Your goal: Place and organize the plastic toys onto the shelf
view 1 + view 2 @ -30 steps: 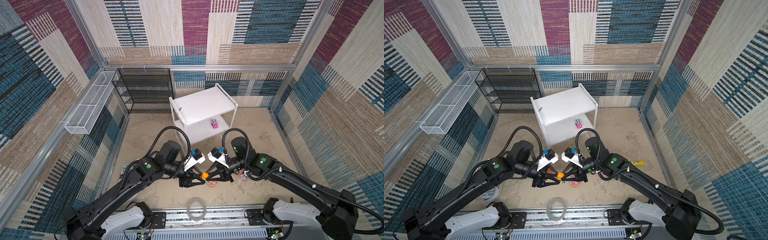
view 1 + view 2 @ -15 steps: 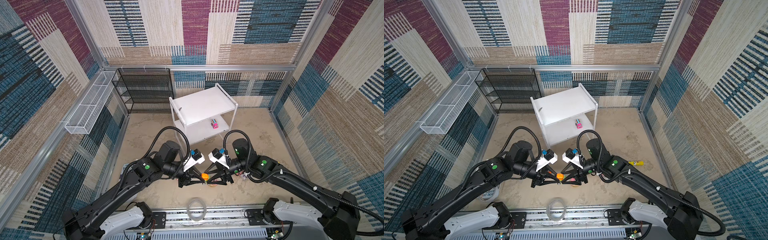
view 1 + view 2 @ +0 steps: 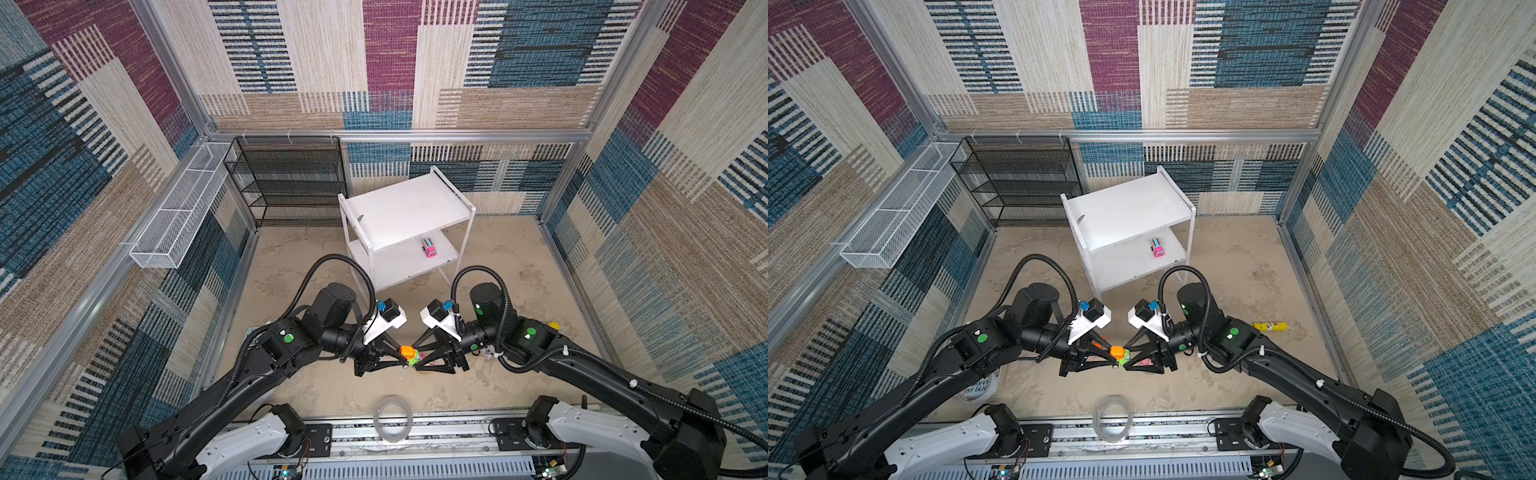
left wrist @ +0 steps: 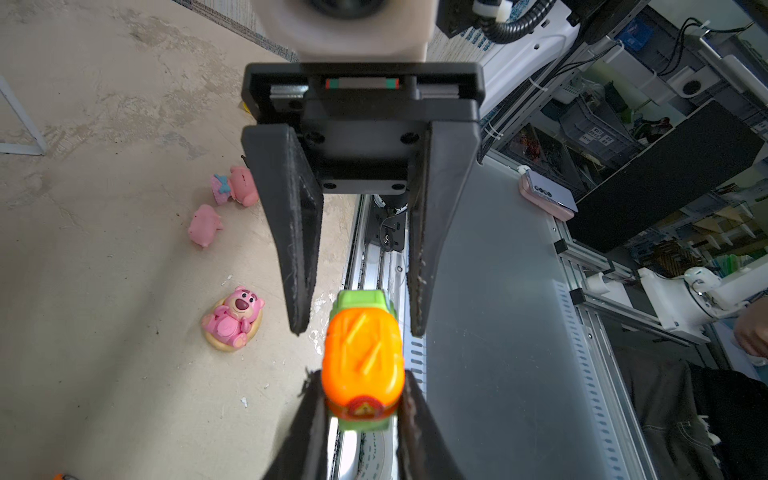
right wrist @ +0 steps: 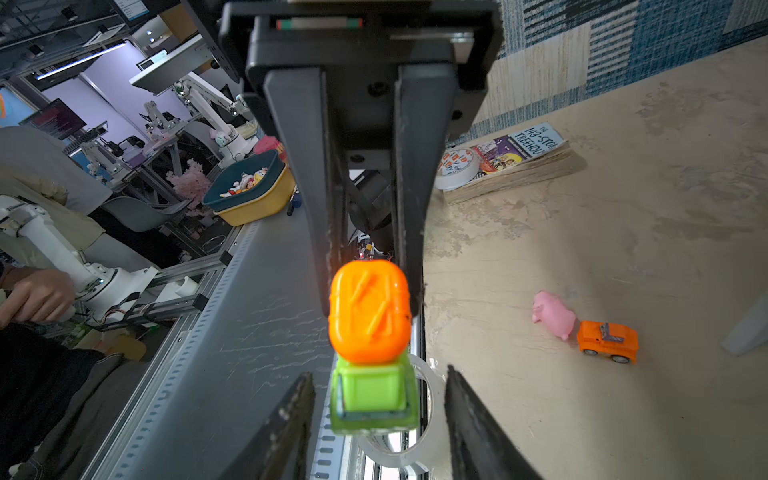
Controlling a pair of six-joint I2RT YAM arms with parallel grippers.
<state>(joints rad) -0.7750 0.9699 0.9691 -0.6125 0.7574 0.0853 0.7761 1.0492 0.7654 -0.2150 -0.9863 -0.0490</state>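
Looking at the handover, you see it has just flipped. The left pincer (image 4: 361, 378), loose a moment ago, is now clamped on the orange end of the green-and-orange car (image 4: 362, 357). The right pincer (image 5: 379, 372) has let go, and its jaws stand apart on either side of the green end without touching it. The car now hangs from your left side, between the two pincers and seemingly clear of the floor (image 3: 299, 266). Both arms reach in low, elbows out, with the pincers level and tip to tip. The shelf (image 3: 399, 208) stands well beyond both tips, one pink car (image 3: 429, 248) on its lower board. I judge the right should close on the green end, then the left let go and back away.
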